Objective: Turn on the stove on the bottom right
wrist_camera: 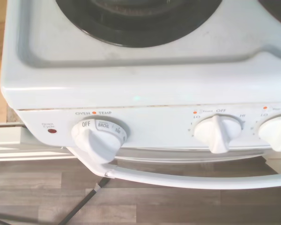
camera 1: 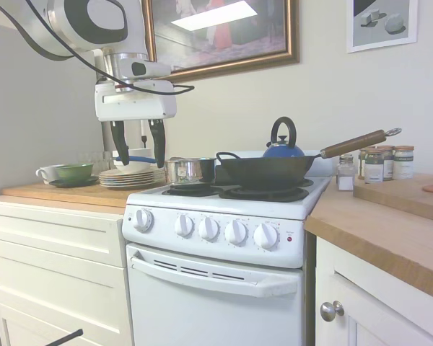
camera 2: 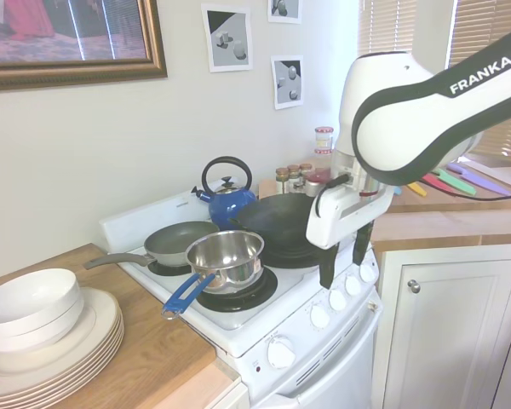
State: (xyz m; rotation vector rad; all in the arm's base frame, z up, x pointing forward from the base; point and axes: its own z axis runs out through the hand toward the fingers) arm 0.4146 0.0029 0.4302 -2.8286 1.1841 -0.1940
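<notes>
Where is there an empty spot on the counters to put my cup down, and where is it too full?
Bare wood lies on the right counter, in front of the spice jars. Left of the stove, the counter's front strip beside the stacked plates is free. The stovetop is crowded: saucepan, frying pan, wok and kettle.

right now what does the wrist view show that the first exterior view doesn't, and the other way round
Only the wrist view shows the knob lettering: the oven temp knob reads OFF, and the knob beside it has LO, OFF and HI around it. Only the first exterior view shows the open gripper hanging above the counter, the wok, kettle and small pot. Both show the stove front, its knobs and oven handle.
</notes>
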